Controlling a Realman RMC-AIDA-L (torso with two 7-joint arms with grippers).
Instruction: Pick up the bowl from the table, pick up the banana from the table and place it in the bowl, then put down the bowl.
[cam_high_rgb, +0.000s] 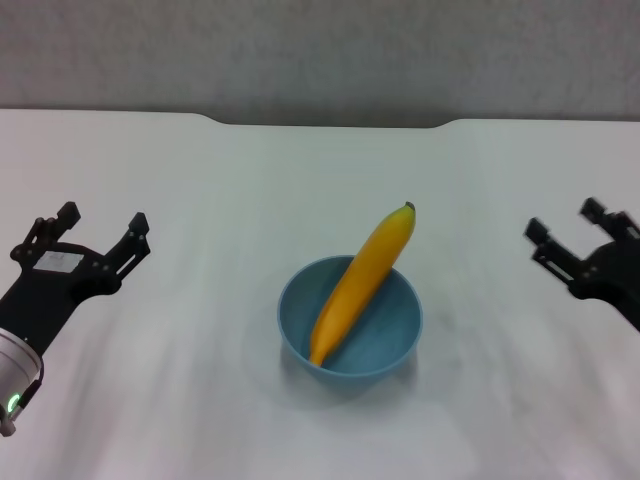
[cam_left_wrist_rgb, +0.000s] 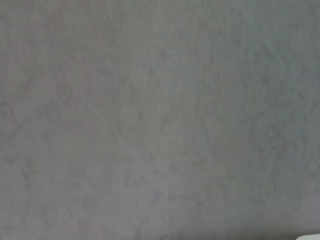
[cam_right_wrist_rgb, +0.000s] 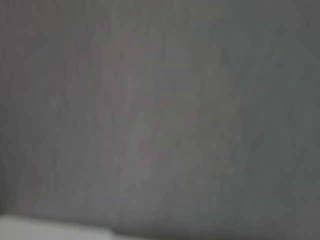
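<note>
The light-blue bowl stands on the white table near the middle, a little toward me. The yellow-orange banana lies in it at a slant, its lower end on the bowl's floor and its dark tip sticking out over the far rim. My left gripper is open and empty at the left edge, well clear of the bowl. My right gripper is open and empty at the right edge, also well clear. Both wrist views show only a plain grey surface.
The table's far edge has a shallow notch in the middle, with a grey wall behind it. Bare white tabletop lies on both sides of the bowl between it and the grippers.
</note>
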